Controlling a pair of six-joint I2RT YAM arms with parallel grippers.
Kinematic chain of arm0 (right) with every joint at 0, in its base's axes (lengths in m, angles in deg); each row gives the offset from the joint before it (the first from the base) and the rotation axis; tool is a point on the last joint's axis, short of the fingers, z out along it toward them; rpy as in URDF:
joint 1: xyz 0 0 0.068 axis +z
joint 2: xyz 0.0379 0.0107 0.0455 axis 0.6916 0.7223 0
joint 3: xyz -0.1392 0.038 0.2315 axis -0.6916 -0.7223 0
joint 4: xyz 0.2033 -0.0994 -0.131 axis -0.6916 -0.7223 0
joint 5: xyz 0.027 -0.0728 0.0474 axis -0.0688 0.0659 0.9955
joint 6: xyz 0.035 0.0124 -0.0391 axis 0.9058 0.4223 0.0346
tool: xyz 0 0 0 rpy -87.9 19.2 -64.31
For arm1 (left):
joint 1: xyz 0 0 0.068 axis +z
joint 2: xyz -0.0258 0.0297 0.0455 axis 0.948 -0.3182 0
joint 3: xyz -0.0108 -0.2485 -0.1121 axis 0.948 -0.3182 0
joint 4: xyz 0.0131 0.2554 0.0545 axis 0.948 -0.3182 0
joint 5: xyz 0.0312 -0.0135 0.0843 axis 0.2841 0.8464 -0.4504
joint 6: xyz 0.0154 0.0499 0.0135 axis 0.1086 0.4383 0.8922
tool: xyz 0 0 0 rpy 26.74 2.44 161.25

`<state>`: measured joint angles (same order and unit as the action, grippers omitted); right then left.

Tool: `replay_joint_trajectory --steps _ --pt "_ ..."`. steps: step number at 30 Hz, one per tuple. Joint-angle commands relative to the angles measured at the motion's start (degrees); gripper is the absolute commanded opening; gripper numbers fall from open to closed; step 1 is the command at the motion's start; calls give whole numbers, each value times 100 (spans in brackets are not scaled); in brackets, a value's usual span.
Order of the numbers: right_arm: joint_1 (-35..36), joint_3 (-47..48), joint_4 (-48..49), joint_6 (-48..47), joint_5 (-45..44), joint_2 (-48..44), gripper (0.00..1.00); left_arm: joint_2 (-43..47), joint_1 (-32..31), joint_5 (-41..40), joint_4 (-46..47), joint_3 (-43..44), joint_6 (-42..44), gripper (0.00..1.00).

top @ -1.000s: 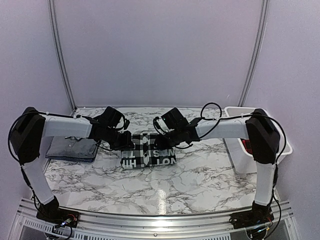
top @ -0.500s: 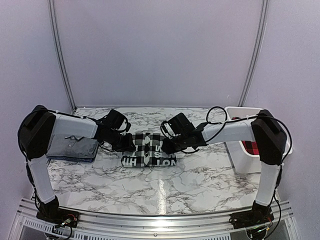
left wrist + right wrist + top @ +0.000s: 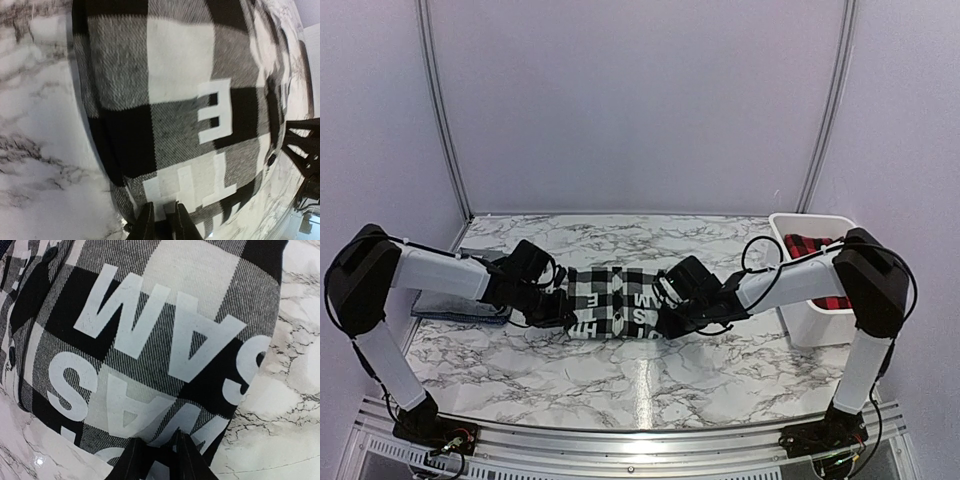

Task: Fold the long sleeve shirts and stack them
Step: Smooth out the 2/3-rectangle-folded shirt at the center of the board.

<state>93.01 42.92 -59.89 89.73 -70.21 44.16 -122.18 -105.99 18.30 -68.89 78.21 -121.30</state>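
Note:
The black-and-white checked flannel shirt [image 3: 615, 302] with white lettering lies folded at the table's middle. My left gripper [image 3: 563, 312] is shut on its near left edge; in the left wrist view [image 3: 162, 220] the fingers pinch the cloth [image 3: 165, 115]. My right gripper [image 3: 668, 318] is shut on its near right edge; in the right wrist view [image 3: 155, 455] the fingers pinch the lettered cloth [image 3: 150, 340]. The grey shirt [image 3: 460, 308] lies folded at the left, mostly hidden under my left arm. The red-and-black checked shirt [image 3: 812, 250] sits in the white bin.
A white bin [image 3: 810, 322] stands at the table's right edge. The marble table [image 3: 640, 375] has its front edge just before the arm bases. Walls close in the back and both sides.
Both grippers moved toward the near edge, drawing the checked shirt's near layer with them. The shirt now lies about as wide as before.

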Motion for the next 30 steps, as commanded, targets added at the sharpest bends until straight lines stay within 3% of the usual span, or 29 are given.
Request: replay_joint_trajectory --steps 1,7,11,15,24,30 --pt "17 -44 122 189 96 54 24 -14 -128 387 288 -439 -68 17" --pt "35 258 -251 102 10 -355 25 208 -134 295 232 -570 -117 16" --pt "62 653 -370 -19 -21 -435 31 482 -111 117 50 -520 -148 17" --pt "99 1469 -543 -177 -118 45 38 735 -2 -121 -65 -541 -350 20" --pt "400 3059 -1170 -458 -688 1343 62 907 384 -189 -115 -625 -540 43" --pt "398 3692 -1573 -495 -1252 2101 69 868 429 -76 -109 -669 -487 46"
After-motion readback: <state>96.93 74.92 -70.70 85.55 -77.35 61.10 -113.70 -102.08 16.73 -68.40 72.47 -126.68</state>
